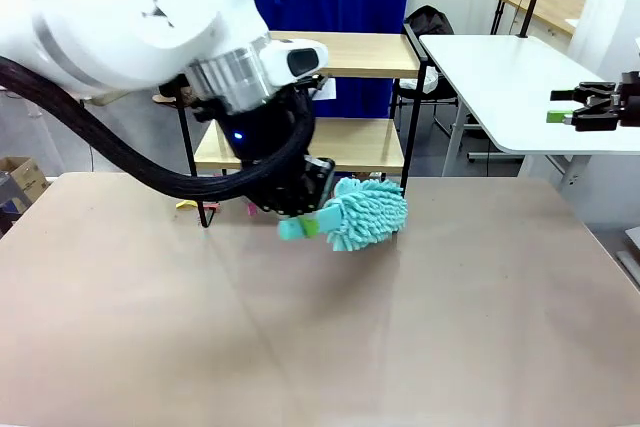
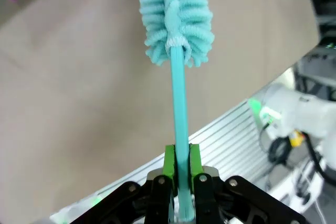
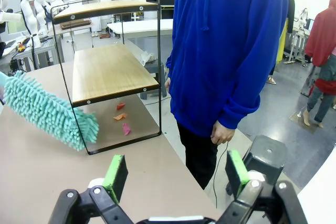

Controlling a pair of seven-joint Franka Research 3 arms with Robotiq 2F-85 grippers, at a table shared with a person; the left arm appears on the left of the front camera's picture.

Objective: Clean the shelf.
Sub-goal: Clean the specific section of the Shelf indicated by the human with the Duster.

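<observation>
Shelf (image 1: 350, 52) stands at the far edge of the table (image 1: 300, 347), left of centre: two light wood boards in a thin black frame, both boards bare. Small orange, red and pink scraps (image 3: 122, 116) lie on the table under the lower board. Teal fluffy duster (image 1: 368, 212) sits just near-side of the shelf, head low over the table; can't tell if it touches either. Left gripper (image 2: 177, 163) is clamped on the duster's handle, green pads tight on both sides. Right gripper (image 3: 176, 173) is raised at the far right, jaws wide apart, nothing between them. Table top is matte beige with a faint sheen. Person in a blue hoodie (image 3: 226, 51) stands right behind the shelf. Beyond: white side table (image 1: 500, 77), grey floor, more workbenches.
</observation>
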